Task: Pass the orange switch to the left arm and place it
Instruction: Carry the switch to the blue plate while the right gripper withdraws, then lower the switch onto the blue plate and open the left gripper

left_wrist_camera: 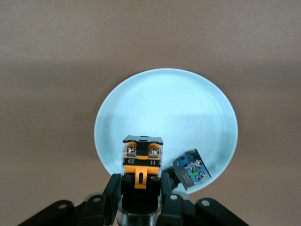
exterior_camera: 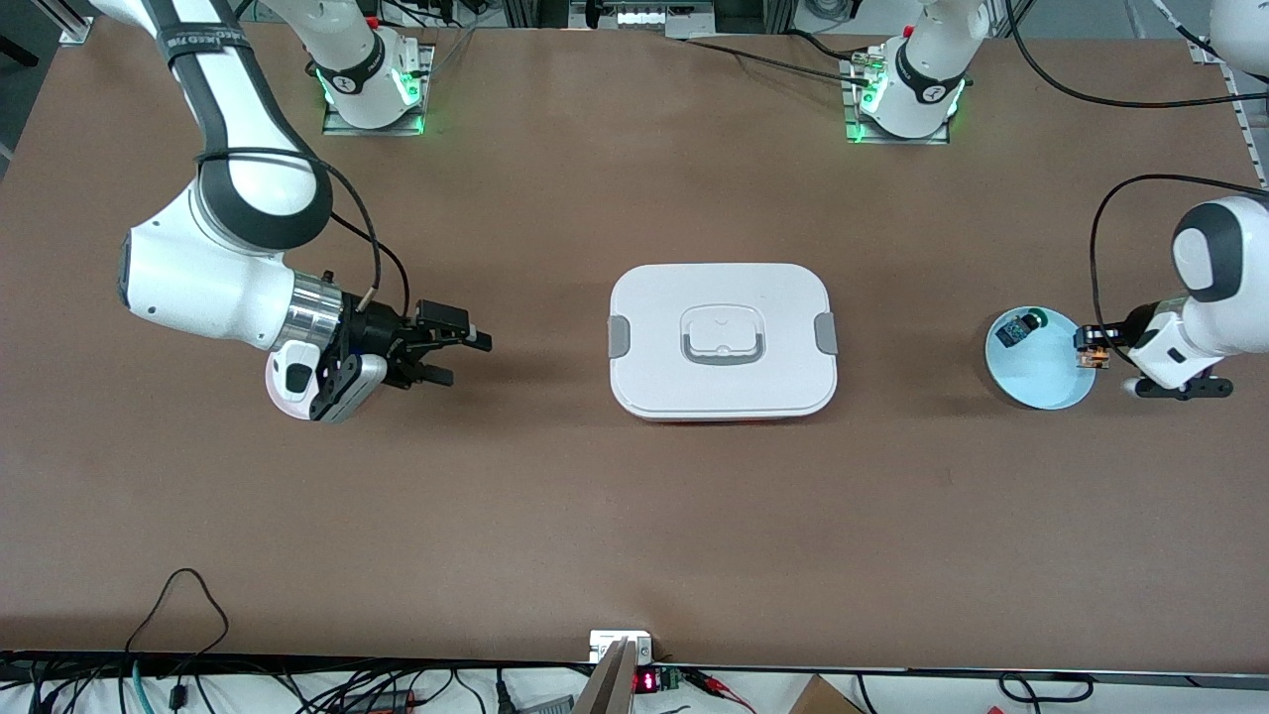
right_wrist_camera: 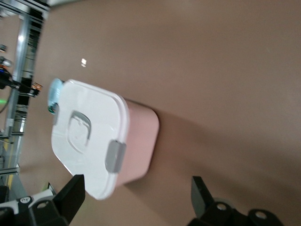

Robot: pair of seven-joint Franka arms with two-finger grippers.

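My left gripper (exterior_camera: 1098, 345) is shut on the orange switch (exterior_camera: 1088, 359) and holds it over the rim of a light blue plate (exterior_camera: 1041, 382) at the left arm's end of the table. In the left wrist view the switch (left_wrist_camera: 142, 157) sits between the black fingers (left_wrist_camera: 112, 188) of my left gripper (left_wrist_camera: 140, 182), above the plate (left_wrist_camera: 164, 108). The white box (exterior_camera: 722, 340) stands at the table's centre. My right gripper (exterior_camera: 466, 359) is open and empty, beside the box toward the right arm's end. It (right_wrist_camera: 136, 194) faces the box (right_wrist_camera: 89, 141).
A dark switch with a green cap (exterior_camera: 1019, 327) lies on the light blue plate; it shows in the left wrist view (left_wrist_camera: 190, 169). A pink plate (exterior_camera: 281, 394) lies under my right wrist. Cables and a small display run along the table edge nearest the front camera.
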